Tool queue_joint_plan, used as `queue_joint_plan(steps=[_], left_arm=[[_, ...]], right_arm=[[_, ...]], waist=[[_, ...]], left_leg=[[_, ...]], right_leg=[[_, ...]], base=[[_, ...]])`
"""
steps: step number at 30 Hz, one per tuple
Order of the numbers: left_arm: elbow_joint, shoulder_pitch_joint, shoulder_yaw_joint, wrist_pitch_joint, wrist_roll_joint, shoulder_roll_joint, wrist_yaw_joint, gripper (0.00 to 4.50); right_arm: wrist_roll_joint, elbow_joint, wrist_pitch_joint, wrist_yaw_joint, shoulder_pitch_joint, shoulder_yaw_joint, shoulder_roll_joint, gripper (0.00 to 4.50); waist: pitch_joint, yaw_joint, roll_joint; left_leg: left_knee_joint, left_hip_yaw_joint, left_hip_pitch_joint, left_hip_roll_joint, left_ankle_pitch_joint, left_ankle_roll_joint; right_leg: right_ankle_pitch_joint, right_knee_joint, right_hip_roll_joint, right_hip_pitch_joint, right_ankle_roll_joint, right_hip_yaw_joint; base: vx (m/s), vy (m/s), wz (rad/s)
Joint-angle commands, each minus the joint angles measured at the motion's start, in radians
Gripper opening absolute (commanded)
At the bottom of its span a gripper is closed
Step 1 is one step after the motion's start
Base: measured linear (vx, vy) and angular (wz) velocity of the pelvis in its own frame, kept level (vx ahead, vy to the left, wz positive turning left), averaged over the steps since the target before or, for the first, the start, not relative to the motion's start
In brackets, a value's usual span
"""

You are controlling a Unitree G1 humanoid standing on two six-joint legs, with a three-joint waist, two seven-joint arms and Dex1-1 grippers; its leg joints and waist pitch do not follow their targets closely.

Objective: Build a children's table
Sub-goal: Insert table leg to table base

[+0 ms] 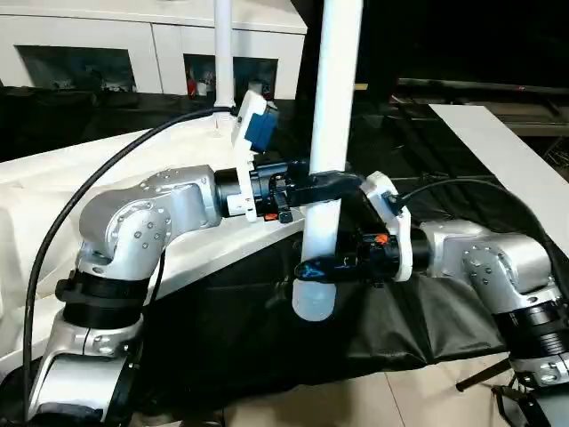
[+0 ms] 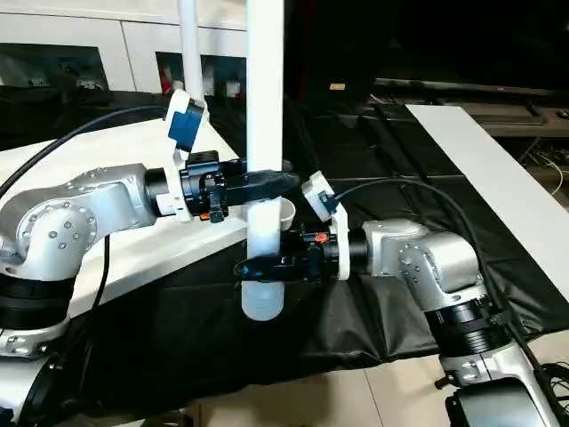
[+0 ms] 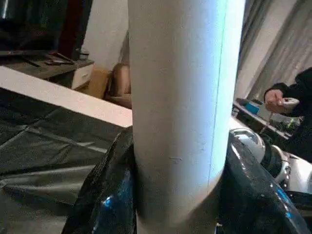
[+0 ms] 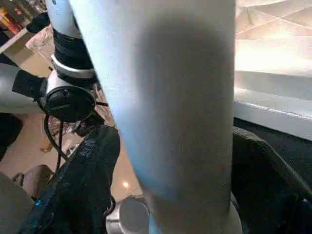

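A long white leg [image 1: 336,89] of the children's table stands upright in the air in front of me, its capped end [image 1: 313,302] pointing down over the black cloth. My left gripper [image 1: 333,187] is shut on the leg at mid height; the black fingers [image 3: 102,195] press on both sides. My right gripper [image 1: 316,267] reaches around the same leg lower down, just above the cap. The white tabletop [image 1: 53,178] lies to my left, its ribbed underside [image 4: 273,58] up. Another white leg [image 1: 222,44] stands upright at its far corner.
Black cloth [image 1: 267,320] covers the surface under the grippers. A long white board [image 1: 498,151] lies at the right. A white cabinet with dark glass doors [image 1: 107,44] stands behind. A person's hand [image 3: 280,100] with a controller shows in the left wrist view.
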Motion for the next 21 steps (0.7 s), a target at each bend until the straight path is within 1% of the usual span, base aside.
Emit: queue_joint_plan(steps=[1,3,4,5,8,10,19,21], left_arm=[[-0.021,-0.019,-0.017,-0.007,0.009,0.003,-0.014,1.82],[-0.021,-0.019,-0.018,-0.007,0.010,0.004,-0.015,1.82],[-0.021,-0.019,-0.019,-0.006,0.009,0.005,-0.020,1.82],[-0.022,-0.019,-0.021,-0.006,0.009,0.006,-0.024,1.82],[-0.023,-0.018,-0.026,-0.004,0.009,0.011,-0.037,1.82],[-0.023,-0.018,-0.027,-0.004,0.009,0.011,-0.040,1.82],[-0.022,-0.018,-0.032,-0.003,0.005,0.012,-0.056,1.82],[-0.023,-0.017,-0.042,-0.029,0.038,0.017,-0.045,1.82]], right_arm=[[-0.004,-0.001,0.008,0.006,-0.026,-0.002,-0.005,3.14],[-0.007,0.002,0.007,0.005,-0.028,0.000,-0.005,3.03],[-0.009,0.004,0.005,0.007,-0.028,0.002,-0.005,2.80],[-0.011,0.005,0.004,0.008,-0.027,0.004,-0.005,2.69],[-0.011,0.004,0.002,0.012,-0.027,0.007,-0.005,2.60],[-0.011,0.005,0.001,0.014,-0.026,0.008,-0.004,2.24],[-0.009,-0.005,0.002,0.031,-0.020,0.016,-0.008,2.09],[-0.012,-0.004,-0.006,0.029,-0.019,0.013,-0.005,2.09]], waist=[[-0.075,0.004,0.005],[-0.076,0.005,0.005],[-0.075,0.005,0.005],[-0.076,0.005,0.005],[-0.075,0.005,0.005],[-0.076,0.006,0.006],[-0.076,0.010,0.005],[-0.076,0.011,0.005]], left_leg=[[-0.066,0.000,0.020,0.019,-0.142,-0.043],[-0.065,0.000,0.020,0.019,-0.137,-0.043],[-0.065,0.000,0.020,0.019,-0.137,-0.043],[-0.065,0.000,0.020,0.019,-0.137,-0.043],[-0.066,0.000,0.020,0.019,-0.137,-0.042],[-0.066,0.000,0.021,0.019,-0.142,-0.044],[-0.065,0.000,0.021,0.019,-0.142,-0.042],[-0.065,0.000,0.021,0.019,-0.146,-0.043]], right_leg=[[-0.172,-0.069,-0.070,0.051,-0.162,0.040],[-0.157,-0.067,-0.069,0.052,-0.167,0.040],[-0.155,-0.067,-0.069,0.052,-0.169,0.040],[-0.155,-0.067,-0.069,0.052,-0.169,0.040],[-0.157,-0.067,-0.070,0.052,-0.171,0.040],[-0.159,-0.067,-0.070,0.052,-0.170,0.040],[-0.156,-0.066,-0.069,0.052,-0.171,0.040],[-0.161,-0.067,-0.070,0.052,-0.170,0.040]], base=[[0.000,0.000,0.00],[0.000,0.000,0.00],[0.000,0.000,0.00],[0.000,0.000,0.00],[0.000,0.000,0.00],[0.000,0.000,0.00],[0.000,0.000,0.00],[0.000,0.000,0.00]])
